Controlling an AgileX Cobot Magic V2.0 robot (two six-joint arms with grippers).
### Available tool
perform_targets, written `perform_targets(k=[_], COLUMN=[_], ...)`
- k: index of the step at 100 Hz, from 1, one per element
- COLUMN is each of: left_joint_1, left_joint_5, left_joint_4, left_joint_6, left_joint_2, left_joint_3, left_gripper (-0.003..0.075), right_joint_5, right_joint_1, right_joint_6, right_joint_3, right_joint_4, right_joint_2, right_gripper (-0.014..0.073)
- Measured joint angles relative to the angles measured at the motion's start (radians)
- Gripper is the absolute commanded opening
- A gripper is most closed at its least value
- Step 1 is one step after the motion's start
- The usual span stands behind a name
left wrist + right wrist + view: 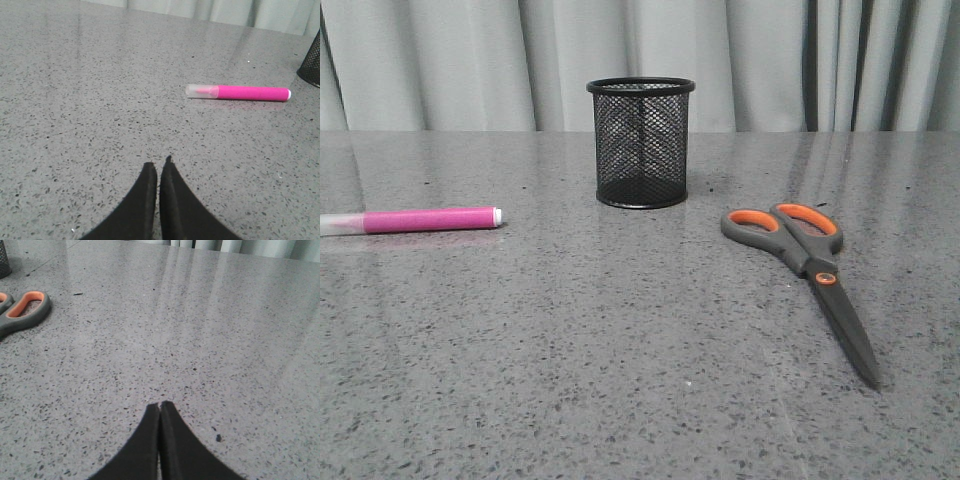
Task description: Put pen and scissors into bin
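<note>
Before you, the table (620,400) shows a grey speckled, stone-like top, smooth and semi-glossy, catching pale streaks of reflected light toward its far edge. The bin (641,143) is black wire mesh, see-through, with a solid rim and base that look like matt black metal. The pen (238,92) has a bright pink barrel with a soft satin sheen, plastic by its look, a clear translucent cap and a small white end. The scissors (803,265) carry matt dark grey handles lined in smooth orange, and dull dark blades. Your left gripper (158,168) and right gripper (159,407) show matt black fingers. Pale cloth curtains (770,60) hang in soft folds behind.
</note>
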Motion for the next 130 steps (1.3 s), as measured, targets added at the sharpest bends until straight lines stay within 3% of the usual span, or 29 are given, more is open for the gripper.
perform_targets(k=[94,115,130], left_joint_1=[0.0,0.0,0.0], left_joint_5=[0.0,0.0,0.0], left_joint_4=[0.031,0.036,0.036], left_joint_6=[0.0,0.0,0.0], left_joint_2=[0.0,0.0,0.0], left_joint_3=[-0.002,-0.002,-0.002], left_gripper=[-0.002,-0.002,-0.002], right_joint_5=[-0.012,-0.253,-0.399], right_joint_1=[0.0,0.0,-0.001], right_joint_6=[0.0,0.0,0.0], right_joint_3=[0.0,0.0,0.0], right_joint_4=[-0.016,-0.016,0.109], right_joint_2=[0.0,0.0,0.0], right_gripper=[-0.0065,-0.0065,-0.0065])
